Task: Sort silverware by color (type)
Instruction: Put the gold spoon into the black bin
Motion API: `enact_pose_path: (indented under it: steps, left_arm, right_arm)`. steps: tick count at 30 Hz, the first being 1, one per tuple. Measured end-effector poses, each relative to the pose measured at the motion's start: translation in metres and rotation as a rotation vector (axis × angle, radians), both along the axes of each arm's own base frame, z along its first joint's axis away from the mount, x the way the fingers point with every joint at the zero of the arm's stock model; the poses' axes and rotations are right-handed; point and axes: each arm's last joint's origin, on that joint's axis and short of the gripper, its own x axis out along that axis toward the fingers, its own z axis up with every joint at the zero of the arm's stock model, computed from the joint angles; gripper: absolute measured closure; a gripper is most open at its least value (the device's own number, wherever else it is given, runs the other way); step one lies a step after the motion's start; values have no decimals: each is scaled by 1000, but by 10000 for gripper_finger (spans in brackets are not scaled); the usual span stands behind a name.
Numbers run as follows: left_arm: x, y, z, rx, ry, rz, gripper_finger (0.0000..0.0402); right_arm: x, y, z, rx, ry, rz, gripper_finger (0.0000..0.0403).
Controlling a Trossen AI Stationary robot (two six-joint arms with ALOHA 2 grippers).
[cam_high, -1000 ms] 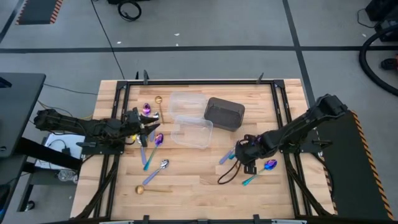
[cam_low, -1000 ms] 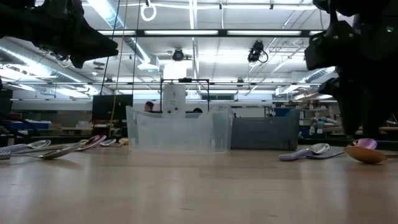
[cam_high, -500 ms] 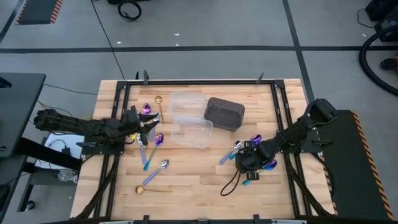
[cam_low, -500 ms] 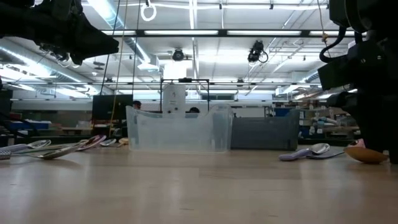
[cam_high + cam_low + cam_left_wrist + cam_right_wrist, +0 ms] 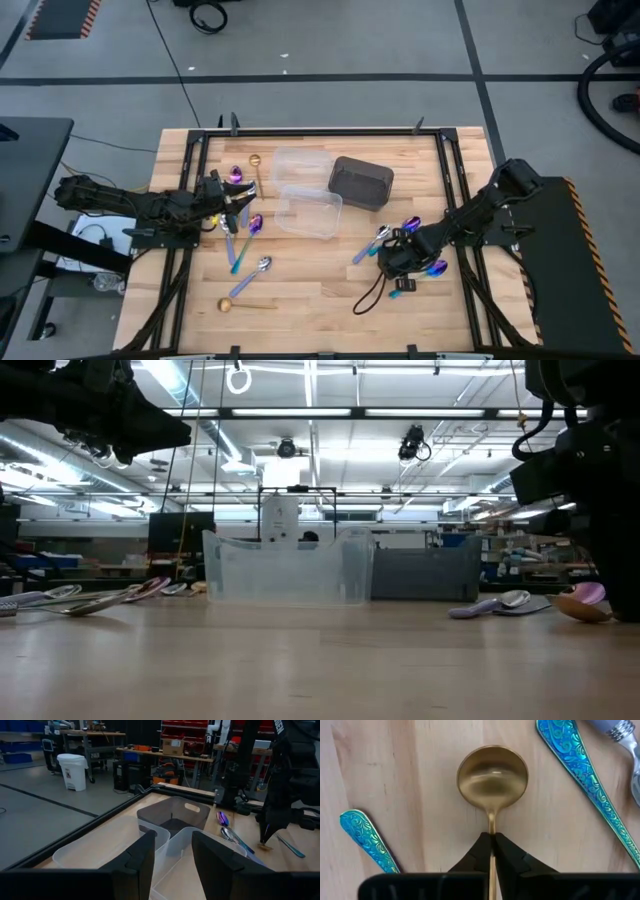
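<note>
Down at four o'clock on the bench (image 5: 300, 300), the right pincer (image 5: 492, 839) has dropped and snapped together on the gold spoon (image 5: 492, 775) by its neck, ready to lift; left pincer (image 5: 172, 851) hovers apart at nine o'clock.

In the right wrist view the gold spoon (image 5: 492, 775) shows only its bowl and neck, the rest of its handle hidden behind the closed right gripper (image 5: 492, 842) and cut off at the frame's edge; two teal handles (image 5: 367, 840) (image 5: 587, 777) run out of frame with their bowls unseen. From above, that spoon is covered by the right gripper (image 5: 397, 262), and the spoons (image 5: 240, 215) beside the left gripper (image 5: 236, 203) are too small to tell apart fully. In the low view both arms are cut off by the top edge, and the far spoons (image 5: 85, 598) blur together.
</note>
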Motion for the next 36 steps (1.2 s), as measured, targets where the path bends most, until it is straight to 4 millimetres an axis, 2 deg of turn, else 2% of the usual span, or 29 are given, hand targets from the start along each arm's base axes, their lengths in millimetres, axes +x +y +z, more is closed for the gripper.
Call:
enact_pose_path:
  steps: [8, 17, 22, 36]
  left_arm:
    - [0, 0, 0, -34, -16, 1, 262]
    - [0, 0, 0, -98, -44, 2, 262]
    - [0, 0, 0, -152, -68, 5, 262]
    - [1, -2, 0, -201, -82, -38, 262]
  right_arm:
    - [9, -3, 20, -32, -55, -8, 391]
    - [34, -17, 46, -35, -113, 4, 390]
    - [46, -31, 59, -38, -141, -18, 390]
    - [78, -89, 100, -60, -252, -117, 390]
